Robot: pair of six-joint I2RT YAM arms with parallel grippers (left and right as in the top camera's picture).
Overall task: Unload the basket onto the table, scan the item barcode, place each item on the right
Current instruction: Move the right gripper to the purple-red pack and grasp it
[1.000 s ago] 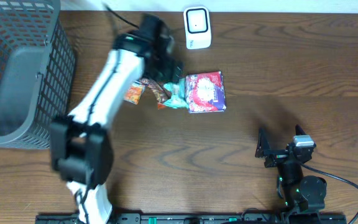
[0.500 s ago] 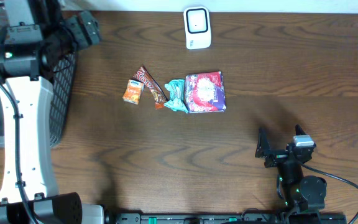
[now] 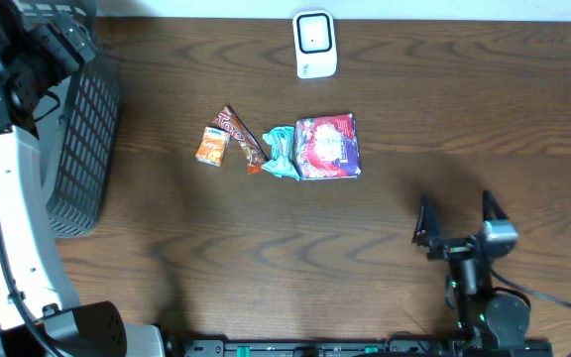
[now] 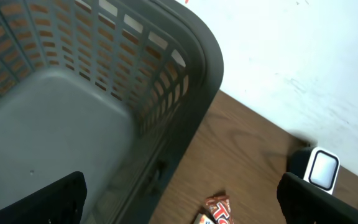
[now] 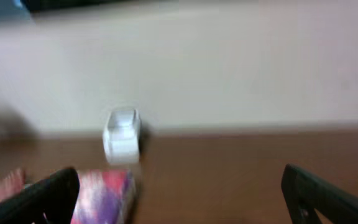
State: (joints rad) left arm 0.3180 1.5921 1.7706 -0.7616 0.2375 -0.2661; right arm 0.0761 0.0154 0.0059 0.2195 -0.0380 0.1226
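Near edge: right fingers (image 3: 423, 218), spread apart and empty, shifted slightly since before. Bench (image 3: 464, 119) centre: red-and-purple square snack packet (image 3: 328, 147), unmoved, edges square to the bench, ending a left-right row with teal wrapper (image 3: 283, 152), diagonal brown candy bar (image 3: 239, 137) and orange packet (image 3: 211, 146). Far: white barcode scanner (image 3: 314, 44). Left fingers (image 4: 42, 199), apart, have swung from the snacks to the grey mesh basket (image 3: 87, 129).

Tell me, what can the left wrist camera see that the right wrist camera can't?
Only the left wrist camera sees the grey basket, looking down into it. Only the right wrist camera sees the red and pink packet, though its picture is blurry. Both see the white scanner on the brown table by the pale wall.
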